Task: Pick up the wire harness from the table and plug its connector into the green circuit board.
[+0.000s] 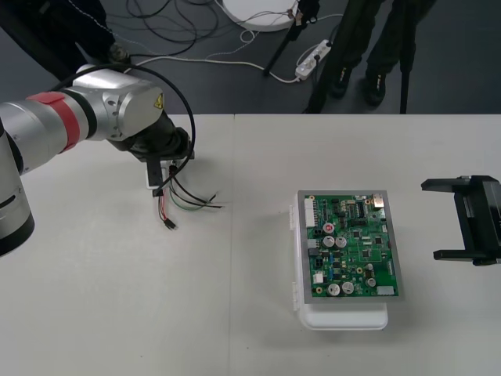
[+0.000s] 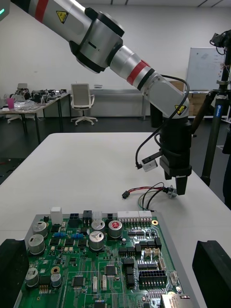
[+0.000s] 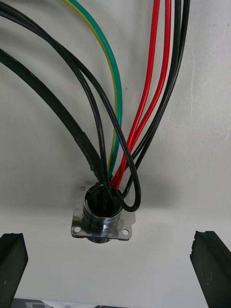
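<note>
On the desk [image 1: 117,313], well apart from the green circuit board [image 1: 352,247] on its left-arm side: the wire harness [image 1: 186,202], lying loose, not plugged in. From the left wrist, close up: its round metal socket [image 3: 102,215] flat on the desk, red, black and green wires fanning away. From the right wrist, beyond the board: its small black plug [image 2: 125,195], resting apart from the socket. Over the socket, pointing straight down: the left tool [image 1: 160,176], fingers [image 3: 12,260] spread wide, gripping nothing. Across the board, held level: the right tool [image 1: 454,219], likewise spread open.
</note>
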`<state>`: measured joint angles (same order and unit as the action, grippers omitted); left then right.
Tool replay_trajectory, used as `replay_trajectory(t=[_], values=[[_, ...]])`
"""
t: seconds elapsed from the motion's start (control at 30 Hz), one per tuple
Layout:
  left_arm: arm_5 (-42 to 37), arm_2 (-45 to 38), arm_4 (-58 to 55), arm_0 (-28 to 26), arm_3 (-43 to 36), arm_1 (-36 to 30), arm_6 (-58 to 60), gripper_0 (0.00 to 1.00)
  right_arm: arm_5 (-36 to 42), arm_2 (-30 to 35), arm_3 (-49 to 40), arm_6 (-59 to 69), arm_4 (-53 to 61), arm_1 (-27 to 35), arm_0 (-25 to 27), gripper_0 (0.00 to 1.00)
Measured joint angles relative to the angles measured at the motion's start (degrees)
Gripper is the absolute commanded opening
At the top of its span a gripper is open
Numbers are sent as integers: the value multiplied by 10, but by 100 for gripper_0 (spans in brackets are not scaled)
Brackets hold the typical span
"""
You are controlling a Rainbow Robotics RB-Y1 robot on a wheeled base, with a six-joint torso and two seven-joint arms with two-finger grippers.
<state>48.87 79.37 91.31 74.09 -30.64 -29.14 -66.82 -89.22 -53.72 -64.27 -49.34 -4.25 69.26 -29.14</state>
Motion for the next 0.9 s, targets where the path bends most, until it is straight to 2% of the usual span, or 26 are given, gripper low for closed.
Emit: replay_trajectory(t=[0.9], values=[[-20, 0, 22, -12, 0, 11, 0, 100, 0, 0, 1, 0, 1, 0, -1, 100]])
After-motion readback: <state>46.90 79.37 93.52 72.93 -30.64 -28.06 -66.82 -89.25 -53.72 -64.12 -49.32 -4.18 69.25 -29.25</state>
